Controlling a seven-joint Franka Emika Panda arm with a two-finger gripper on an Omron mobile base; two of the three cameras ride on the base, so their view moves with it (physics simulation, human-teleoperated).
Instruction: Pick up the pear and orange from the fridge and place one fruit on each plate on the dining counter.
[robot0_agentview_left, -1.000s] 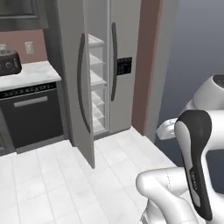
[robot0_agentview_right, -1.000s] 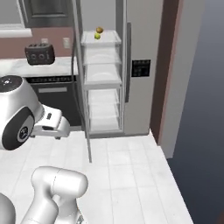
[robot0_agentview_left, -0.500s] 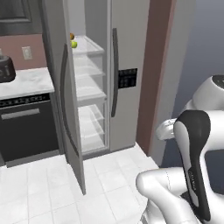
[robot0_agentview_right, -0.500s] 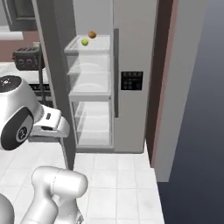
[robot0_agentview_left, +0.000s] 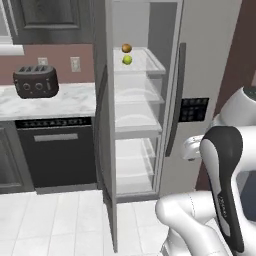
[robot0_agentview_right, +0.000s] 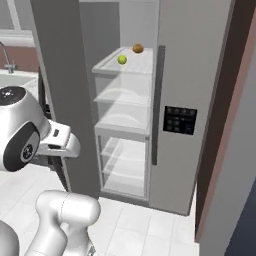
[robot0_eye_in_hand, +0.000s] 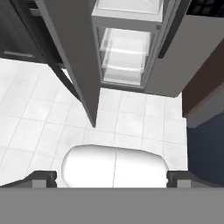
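At the top centre of the left base view, the pear (robot0_agentview_left: 127, 59) is sitting on the uppermost glass shelf of the fridge (robot0_agentview_left: 200, 65), with the orange (robot0_agentview_left: 127, 48) just behind it toward the back wall; in the right base view the same pair is showing in the upper middle, the pear (robot0_agentview_right: 122, 59) nearer the shelf's front edge and the orange (robot0_agentview_right: 138, 48) deeper in and to its right; the left door is standing open, edge-on, and the shelves below appear bare.

In the hand view the gripper (robot0_eye_in_hand: 112, 178) is pointing down at the white floor tiles in front of the fridge (robot0_eye_in_hand: 170, 65), its two dark fingertips (robot0_eye_in_hand: 43, 179) standing wide apart at the bottom corners with nothing between them; the jaws are open and carrying nothing.

The relation that is mattering now is height and depth: both fruits are lying well above and ahead of the hand, inside the open left compartment, so the hand will probably need to be lifting and tipping forward toward that top shelf; the pear, being nearer the front edge, looks the easier first reach; both fruits are roundish, so no long axis is dictating the grip angle.
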